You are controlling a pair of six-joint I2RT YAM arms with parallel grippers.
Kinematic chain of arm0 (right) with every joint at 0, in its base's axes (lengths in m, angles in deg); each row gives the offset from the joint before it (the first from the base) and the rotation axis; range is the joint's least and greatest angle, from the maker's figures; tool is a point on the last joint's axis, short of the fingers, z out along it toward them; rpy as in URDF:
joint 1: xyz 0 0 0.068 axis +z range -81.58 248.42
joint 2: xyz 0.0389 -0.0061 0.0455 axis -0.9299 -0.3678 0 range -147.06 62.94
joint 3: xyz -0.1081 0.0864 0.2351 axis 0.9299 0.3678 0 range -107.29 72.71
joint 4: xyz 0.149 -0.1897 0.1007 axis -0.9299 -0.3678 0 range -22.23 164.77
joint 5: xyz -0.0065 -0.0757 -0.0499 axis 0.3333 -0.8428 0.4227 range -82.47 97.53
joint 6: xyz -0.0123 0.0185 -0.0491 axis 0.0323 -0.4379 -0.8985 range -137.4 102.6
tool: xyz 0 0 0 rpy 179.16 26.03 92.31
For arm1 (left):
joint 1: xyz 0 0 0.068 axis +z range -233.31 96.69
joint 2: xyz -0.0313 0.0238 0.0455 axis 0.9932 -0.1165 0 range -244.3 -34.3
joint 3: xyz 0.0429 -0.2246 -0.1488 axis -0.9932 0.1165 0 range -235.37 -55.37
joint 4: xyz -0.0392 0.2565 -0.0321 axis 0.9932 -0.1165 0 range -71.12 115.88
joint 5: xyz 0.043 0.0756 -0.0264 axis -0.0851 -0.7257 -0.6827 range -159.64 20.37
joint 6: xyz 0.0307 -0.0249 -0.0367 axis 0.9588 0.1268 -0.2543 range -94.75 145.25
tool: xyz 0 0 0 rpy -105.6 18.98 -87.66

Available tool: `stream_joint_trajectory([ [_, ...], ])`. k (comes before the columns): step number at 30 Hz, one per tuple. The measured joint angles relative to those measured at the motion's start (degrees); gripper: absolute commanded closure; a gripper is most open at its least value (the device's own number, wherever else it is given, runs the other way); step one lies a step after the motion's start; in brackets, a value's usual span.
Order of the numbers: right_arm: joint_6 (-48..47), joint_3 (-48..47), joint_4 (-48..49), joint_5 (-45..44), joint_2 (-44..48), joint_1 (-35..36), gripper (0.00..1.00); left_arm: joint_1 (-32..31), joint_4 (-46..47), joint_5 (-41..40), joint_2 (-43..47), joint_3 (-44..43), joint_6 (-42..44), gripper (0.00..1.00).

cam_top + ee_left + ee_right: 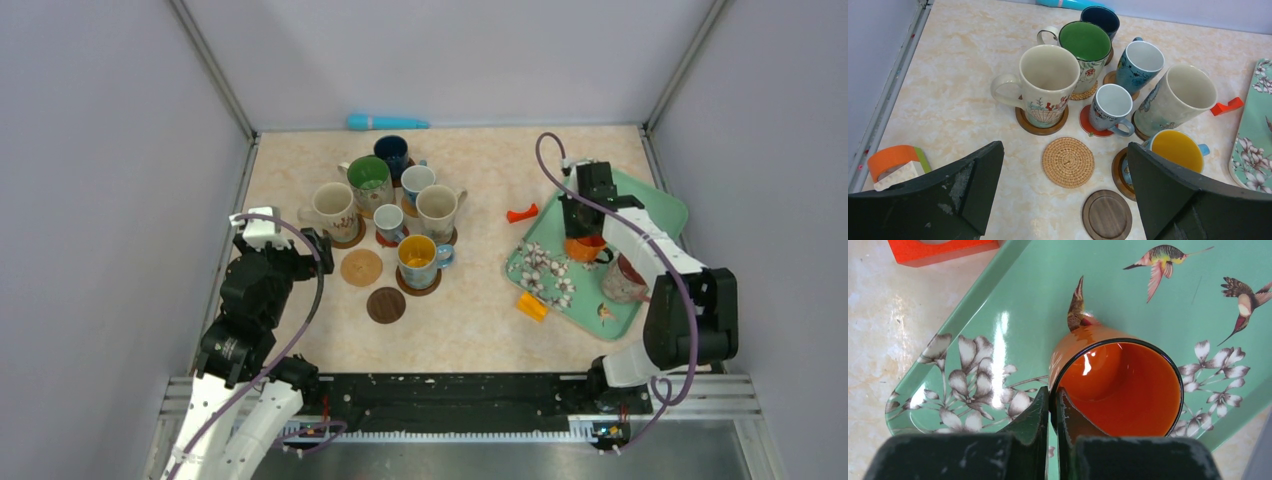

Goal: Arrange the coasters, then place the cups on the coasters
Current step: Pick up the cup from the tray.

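Seven cups stand on coasters at the left middle, among them a cream cup [1048, 75], a green one [1085, 42] and a yellow one [1175, 152]. Two coasters lie bare in front: a woven tan coaster [1068, 162] [361, 267] and a dark wood coaster [1107, 215] [385, 305]. My left gripper [1064, 150] [318, 252] hangs open above them, holding nothing. On the teal tray [1013, 305] stands an orange cup [1120, 385] [585, 247]. My right gripper [1052, 392] is shut on its rim, one finger inside and one outside.
A pinkish cup [624, 280] also stands on the tray [650, 205]. An orange block [531, 305] and a red piece [521, 213] lie beside the tray. A teal stick [387, 122] lies at the back wall. An orange tape roll [890, 157] sits by my left gripper.
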Motion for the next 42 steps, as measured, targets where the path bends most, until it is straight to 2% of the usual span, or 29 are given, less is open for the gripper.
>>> stream_joint_trajectory([
  [8, -2.27, -0.7, -4.46, -0.61, 4.26, 2.64, 1.0, 0.0, 0.0, 0.0, 0.0, 0.0, 0.0, 0.01],
  [15, -8.72, -4.39, -5.79, -0.31, 13.16, 10.69, 1.0, 0.0, 0.02, 0.07, -0.17, 0.0, -0.02, 0.01],
  [21, -16.76, -5.99, -6.16, 4.2, 19.98, 18.03, 1.0, 0.0, 0.0, 1.75, -2.19, 0.0, -0.72, 0.01],
  [24, -20.87, -6.91, -6.45, 6.27, 21.73, 22.14, 1.0, 0.0, -0.46, 5.09, -3.82, -0.74, -1.6, 0.03],
  [29, -28.33, -8.33, -6.25, 9.9, 23.85, 29.33, 1.0, 0.0, -2.16, 15.04, -9.4, -5.46, -2.51, 0.07],
  [34, -36.11, -8.35, -6.1, 9.38, 24.2, 40.37, 1.0, 0.0, -3.02, 25.31, -13.99, -8.24, -3.63, 0.07],
  [38, -40.06, -12.11, -6.25, 8.15, 19.87, 49.94, 1.0, 0.0, -2.99, 33.77, -17.68, -10.56, -4.74, 0.1],
  [42, -42.4, -17.42, -5.38, 5.01, 13.25, 56.33, 1.0, 0.0, -2.6, 40.41, -21.51, -14.78, -6.27, 0.12],
])
